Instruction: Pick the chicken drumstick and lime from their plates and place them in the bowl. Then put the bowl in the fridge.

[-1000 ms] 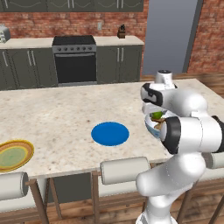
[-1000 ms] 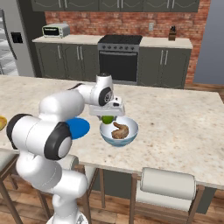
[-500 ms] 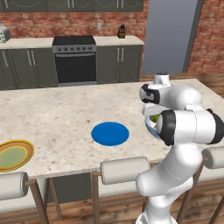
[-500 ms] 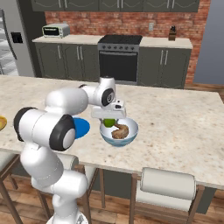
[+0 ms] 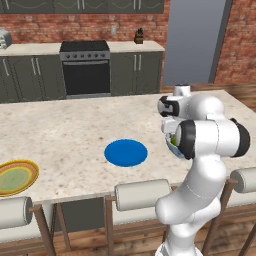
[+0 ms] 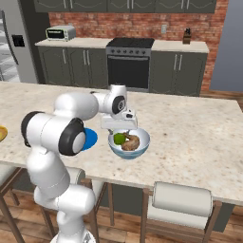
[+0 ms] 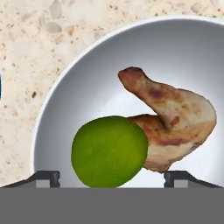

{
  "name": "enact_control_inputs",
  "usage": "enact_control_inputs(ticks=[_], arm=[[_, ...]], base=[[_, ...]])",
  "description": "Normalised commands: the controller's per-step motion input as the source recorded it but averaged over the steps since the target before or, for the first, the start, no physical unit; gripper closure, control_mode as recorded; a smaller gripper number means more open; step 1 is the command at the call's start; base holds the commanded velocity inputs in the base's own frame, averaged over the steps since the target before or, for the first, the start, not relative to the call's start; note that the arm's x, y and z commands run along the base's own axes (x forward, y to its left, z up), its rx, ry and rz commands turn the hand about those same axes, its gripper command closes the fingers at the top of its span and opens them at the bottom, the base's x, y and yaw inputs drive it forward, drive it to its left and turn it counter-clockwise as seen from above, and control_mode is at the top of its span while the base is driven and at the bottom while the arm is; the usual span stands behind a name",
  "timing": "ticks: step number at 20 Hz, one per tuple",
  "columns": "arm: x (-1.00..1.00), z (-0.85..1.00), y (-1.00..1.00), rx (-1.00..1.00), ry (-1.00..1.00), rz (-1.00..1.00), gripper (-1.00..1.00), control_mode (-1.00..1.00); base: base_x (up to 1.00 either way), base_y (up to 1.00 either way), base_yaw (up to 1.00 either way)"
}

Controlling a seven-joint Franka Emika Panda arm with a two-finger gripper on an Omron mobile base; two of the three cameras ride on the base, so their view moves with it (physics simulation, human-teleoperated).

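Gripper (image 7: 112, 177) open, fingertips apart either side of lime (image 7: 109, 151), holding nothing. Lime lies in bowl (image 6: 129, 144) against chicken drumstick (image 7: 168, 124). Bowl on island counter (image 6: 190, 137); blue plate (image 5: 126, 152) beside; yellow plate (image 5: 17, 176) further left.

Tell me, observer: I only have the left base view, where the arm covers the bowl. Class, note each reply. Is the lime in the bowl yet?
Observer: Yes. In the hand view the lime lies inside the bowl, free of the gripper.
Operator: And the drumstick?
Observer: The chicken drumstick lies in the bowl too, touching the lime.
Operator: Are the jaws open?
Observer: Yes, the fingertips stand wide apart on either side of the lime, closed on nothing.
Operator: Where does the bowl sit?
Observer: In the right base view it sits on the counter beside the blue plate, near the front edge.
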Motion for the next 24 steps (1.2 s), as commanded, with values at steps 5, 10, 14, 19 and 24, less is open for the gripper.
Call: enact_control_inputs(ticks=[5, 10, 14, 19, 24], arm=[[0.01, -0.02, 0.0, 0.02, 0.05, 0.0, -1.0, -1.0], [0.0, 0.12, -0.16, 0.08, 0.0, 0.0, -1.0, -1.0], [-0.19, 0.29, -0.48, 0.02, 0.0, 0.01, -1.0, -1.0], [-0.58, 0.13, -0.49, 0.0, 0.0, 0.11, -1.0, -1.0], [-0.39, 0.02, -0.35, 0.0, 0.0, -0.11, -1.0, -1.0]], base=[[0.0, 0.0, 0.0], [0.0, 0.0, 0.0], [0.0, 0.0, 0.0], [0.0, 0.0, 0.0], [0.0, 0.0, 0.0]])
